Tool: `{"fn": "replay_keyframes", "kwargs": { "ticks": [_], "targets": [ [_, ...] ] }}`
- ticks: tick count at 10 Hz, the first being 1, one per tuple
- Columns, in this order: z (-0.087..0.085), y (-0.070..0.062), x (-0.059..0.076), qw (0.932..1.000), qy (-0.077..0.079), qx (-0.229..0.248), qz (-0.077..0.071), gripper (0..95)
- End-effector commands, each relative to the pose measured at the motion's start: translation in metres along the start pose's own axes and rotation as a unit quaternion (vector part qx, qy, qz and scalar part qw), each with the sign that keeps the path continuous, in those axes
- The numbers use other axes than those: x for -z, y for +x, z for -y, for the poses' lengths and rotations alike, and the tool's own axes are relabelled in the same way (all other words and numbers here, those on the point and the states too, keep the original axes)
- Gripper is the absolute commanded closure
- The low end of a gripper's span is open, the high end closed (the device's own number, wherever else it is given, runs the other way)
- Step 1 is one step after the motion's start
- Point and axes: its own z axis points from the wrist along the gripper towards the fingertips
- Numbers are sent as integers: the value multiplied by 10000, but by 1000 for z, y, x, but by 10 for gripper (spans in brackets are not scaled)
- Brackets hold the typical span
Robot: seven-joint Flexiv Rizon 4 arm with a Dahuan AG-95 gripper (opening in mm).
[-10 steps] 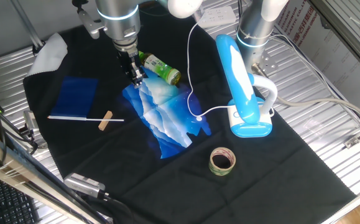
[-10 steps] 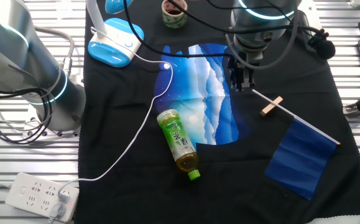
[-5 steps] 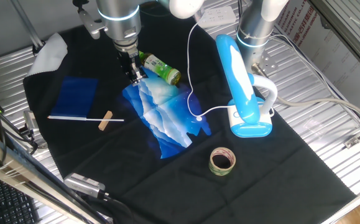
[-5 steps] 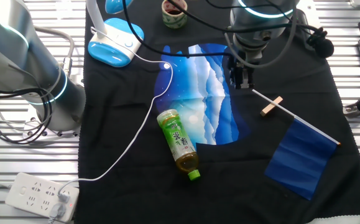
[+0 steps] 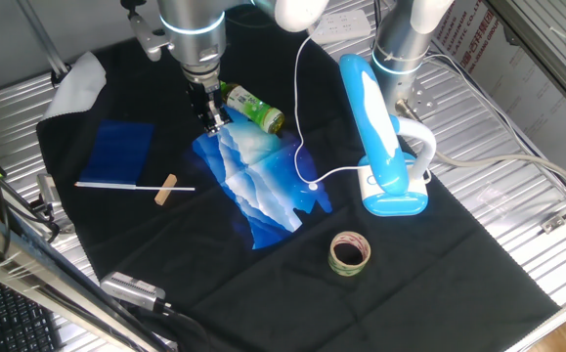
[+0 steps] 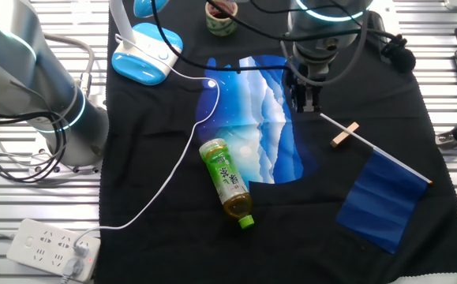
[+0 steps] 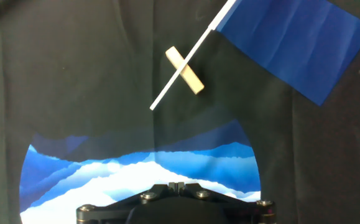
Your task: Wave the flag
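The flag lies flat on the black cloth: dark blue cloth [image 5: 121,149] and thin white stick [image 5: 136,185]. It also shows in the other fixed view [image 6: 382,201] and in the hand view [image 7: 291,43]. The stick [image 7: 186,65] rests across a small tan wooden block [image 7: 184,70]. My gripper [image 5: 212,122] hangs above the edge of the blue-and-white patterned cloth [image 5: 258,186], apart from the stick's free end. In the hand view the gripper [image 7: 173,185] has its jaws closed together and holds nothing.
A green tea bottle [image 5: 251,108] lies just behind the gripper. A blue-and-white lamp [image 5: 380,137] with a white cable stands to the right. A tape roll [image 5: 349,252] sits near the front. A power strip [image 6: 50,244] lies off the black cloth.
The arm has shifted very slightly; the gripper stays over the patterned cloth's edge. The flag and block have not moved.
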Motion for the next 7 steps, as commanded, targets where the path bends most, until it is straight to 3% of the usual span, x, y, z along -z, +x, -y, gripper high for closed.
{"fn": "replay_keyframes", "kwargs": {
  "ticks": [1,2,5,7],
  "targets": [
    [3,-3,-12,9997,35,-117,222,950],
    [4,-4,-14,9995,38,-169,252,950],
    [2,-28,-18,9987,223,-392,221,950],
    [0,-44,-22,9983,194,-495,223,950]
  ]
}}
